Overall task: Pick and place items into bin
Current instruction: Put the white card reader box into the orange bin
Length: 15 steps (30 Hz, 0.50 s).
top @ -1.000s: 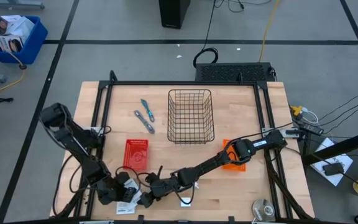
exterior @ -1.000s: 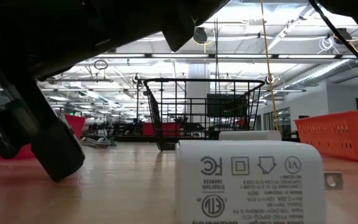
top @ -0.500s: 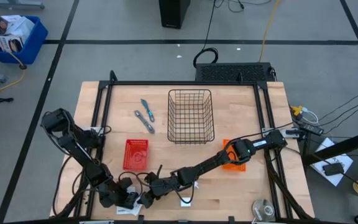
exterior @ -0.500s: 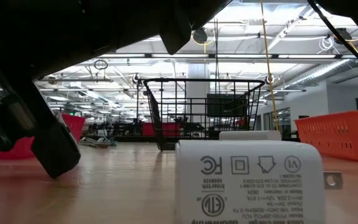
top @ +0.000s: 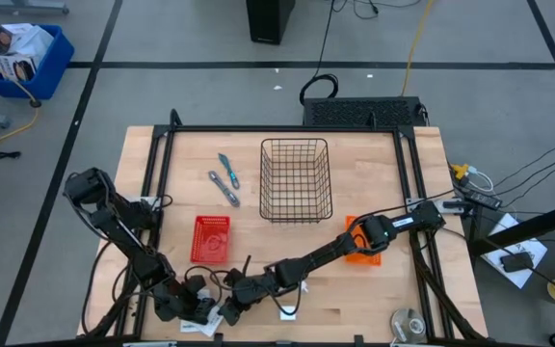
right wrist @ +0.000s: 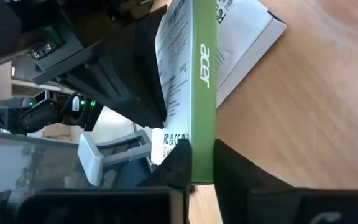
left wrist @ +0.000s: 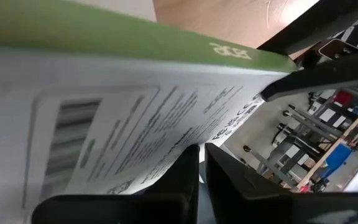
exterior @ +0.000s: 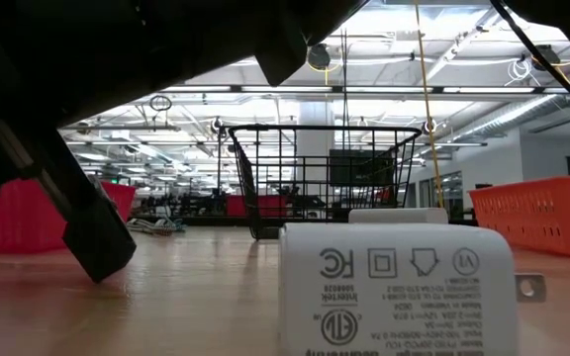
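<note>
A flat white printed card with a green "acer" edge (right wrist: 202, 74) sits between my two grippers at the table's near edge, left of centre. My left gripper (top: 198, 310) and my right gripper (top: 227, 306) are both shut on it. A white block (exterior: 399, 287) lies on the wood near them. A smaller white block (top: 303, 286) lies beside the right arm. The blue-handled tool (top: 227, 170) and the grey tool (top: 224, 188) lie flat left of the wire basket (top: 296, 179). My left gripper pinches one edge of the card's printed white face (left wrist: 166, 155) between its two fingers. Whether the card rests on the table cannot be told. My right gripper pinches the card across its green edge (right wrist: 202, 134), one finger (right wrist: 178, 158) on each flat face.
A red tray (top: 210, 238) lies left of centre. An orange one (top: 362, 253) lies partly under the right arm. The dark table frame (top: 162, 193) runs along both sides. More white printed card (right wrist: 250, 37) lies on the wood by the held card.
My left arm has gone a little toward the table's near edge, and its gripper has settled closer over the white card, so that less of the card shows from above. The right arm stays where it was.
</note>
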Tool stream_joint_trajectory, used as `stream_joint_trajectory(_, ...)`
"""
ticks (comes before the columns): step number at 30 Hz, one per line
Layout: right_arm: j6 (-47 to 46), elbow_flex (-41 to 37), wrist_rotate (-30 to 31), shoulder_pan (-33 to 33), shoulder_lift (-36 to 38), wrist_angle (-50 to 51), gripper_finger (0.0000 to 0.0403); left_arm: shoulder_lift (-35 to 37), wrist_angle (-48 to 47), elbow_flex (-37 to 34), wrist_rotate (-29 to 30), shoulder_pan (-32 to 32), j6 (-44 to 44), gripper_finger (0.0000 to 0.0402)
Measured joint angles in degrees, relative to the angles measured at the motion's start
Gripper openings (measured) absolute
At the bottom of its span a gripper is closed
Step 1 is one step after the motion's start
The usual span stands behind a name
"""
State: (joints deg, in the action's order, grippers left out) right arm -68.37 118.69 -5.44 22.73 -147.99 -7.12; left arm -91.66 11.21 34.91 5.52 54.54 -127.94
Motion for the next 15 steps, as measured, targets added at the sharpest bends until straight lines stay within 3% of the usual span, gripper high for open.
stream_joint_trajectory(6,1.83,-0.17,-0.86,-0.34,1.59,1.52,0.0033,-0.17,4.18,-0.19,2.21,-0.02,2.81,0.0035)
stream_joint_trajectory(15,7.72,-0.15,-0.41,-0.63,10.13,16.38,0.0033,4.93,10.18,-0.22,19.27,-0.33,12.47,0.0035)
